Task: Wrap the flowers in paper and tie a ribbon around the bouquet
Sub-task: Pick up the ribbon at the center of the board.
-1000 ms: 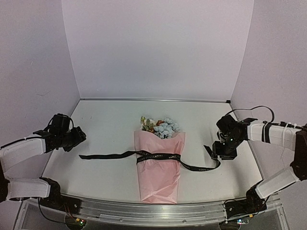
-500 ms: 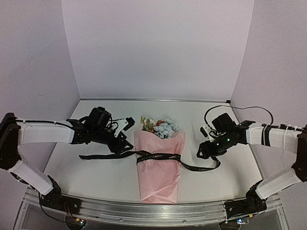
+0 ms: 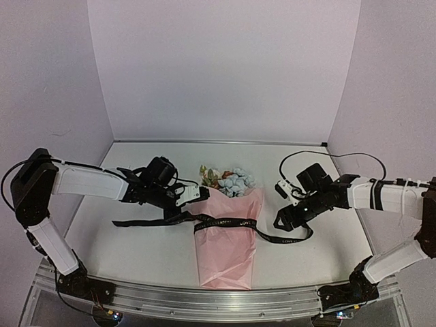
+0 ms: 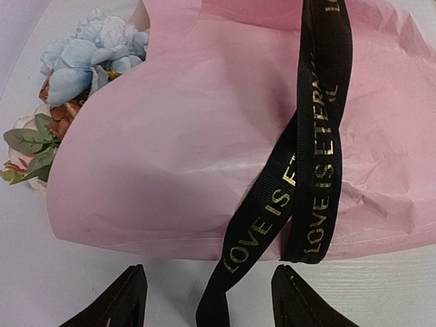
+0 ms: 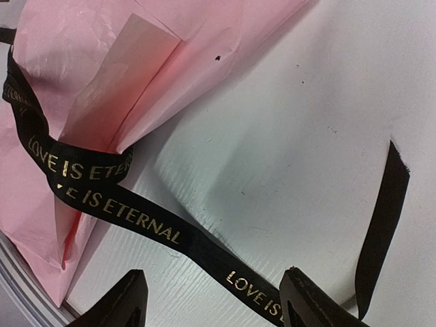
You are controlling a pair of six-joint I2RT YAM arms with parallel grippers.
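The bouquet lies mid-table: a pink paper cone [image 3: 225, 252] with the flowers [image 3: 229, 181] poking out at its far end. The black ribbon [image 3: 225, 223] with gold lettering circles the cone, one tail running left and the other right on the table. My left gripper [image 3: 182, 208] is open at the cone's left edge. In the left wrist view the ribbon [image 4: 310, 170] crosses the paper [image 4: 170, 150] and drops between the left gripper's [image 4: 211, 300] jaws without touching them. My right gripper [image 3: 281, 219] is open over the right tail. There the ribbon [image 5: 136, 218] runs between the right gripper's [image 5: 214, 300] jaws.
Lavender walls close in the white table [image 3: 150, 170] at the back and on both sides. An aluminium rail [image 3: 218, 301] runs along the near edge. A thin black cable [image 3: 327, 157] loops above the right arm. The ribbon's right end [image 5: 385, 218] curls up beside the right gripper.
The left arm swung in from the far left to the bouquet's left edge. The right gripper moved left and down over the ribbon's right tail, and its jaws spread wider.
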